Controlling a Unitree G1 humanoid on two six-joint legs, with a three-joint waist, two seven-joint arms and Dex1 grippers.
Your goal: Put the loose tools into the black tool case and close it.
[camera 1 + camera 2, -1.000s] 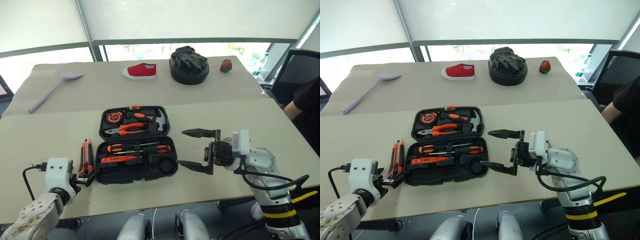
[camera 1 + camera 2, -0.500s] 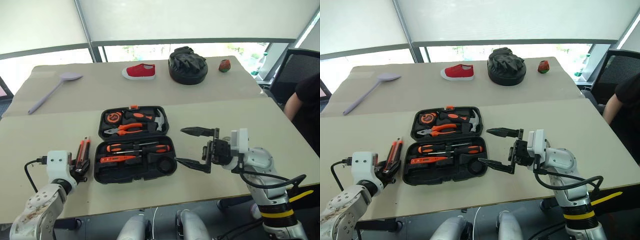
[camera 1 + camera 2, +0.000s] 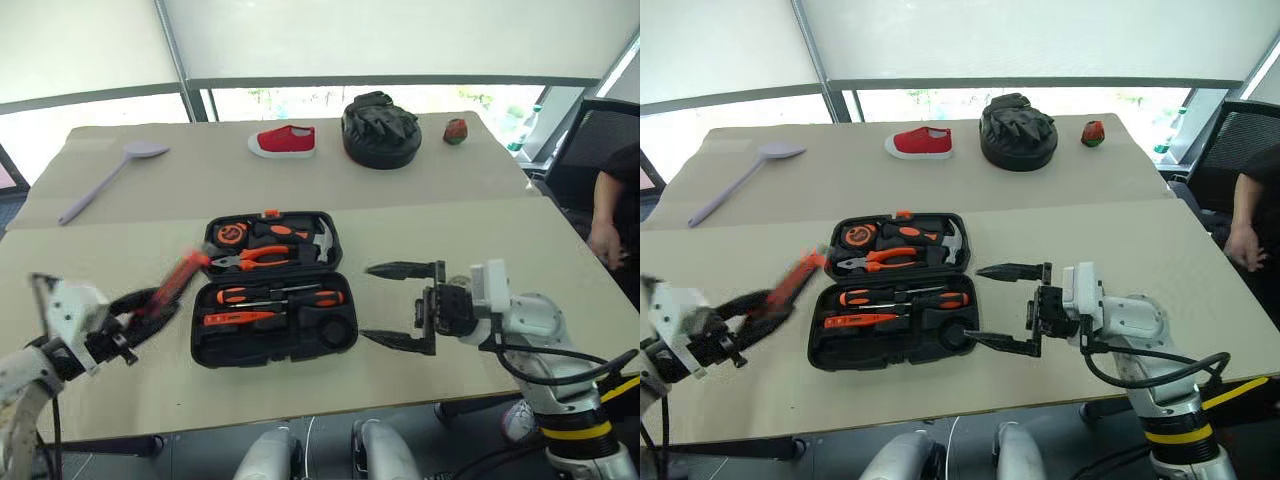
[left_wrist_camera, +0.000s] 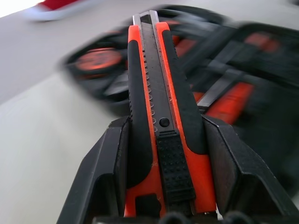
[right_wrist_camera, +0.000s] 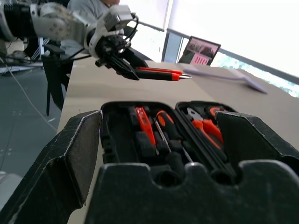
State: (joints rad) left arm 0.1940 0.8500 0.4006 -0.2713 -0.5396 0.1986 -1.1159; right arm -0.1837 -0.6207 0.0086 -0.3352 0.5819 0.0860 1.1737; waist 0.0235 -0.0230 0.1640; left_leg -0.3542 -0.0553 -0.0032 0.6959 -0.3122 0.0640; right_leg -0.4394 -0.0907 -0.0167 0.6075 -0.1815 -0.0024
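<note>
The robot's left gripper [image 4: 161, 186] clamps an orange-black utility knife [image 4: 156, 107] by its rear end, both black fingers [image 4: 105, 172] pressed against the sides of the handle, and holds it in the air above the beige table [image 3: 120, 390], just off the left edge of the black tool case [image 3: 272, 287]. The knife slants up from the gripper toward the case, its tip near the corner of the far half, clear of the plastic. The case lies open and flat at the middle of the table, its far half holding a tape measure, pliers and a hammer, its near half holding two black-and-orange-handled screwdrivers [image 3: 275, 296] and a slim red-orange screwdriver [image 3: 238, 318] seated in their moulded slots. The right gripper [image 3: 402, 305] hangs just beside the case's right edge with its jaws spread wide and nothing between them, aimed across the case at the knife. On the far table lie a lilac spoon [image 3: 100, 180], a red shoe [image 3: 283, 141] and a round black crumpled bag.
</note>
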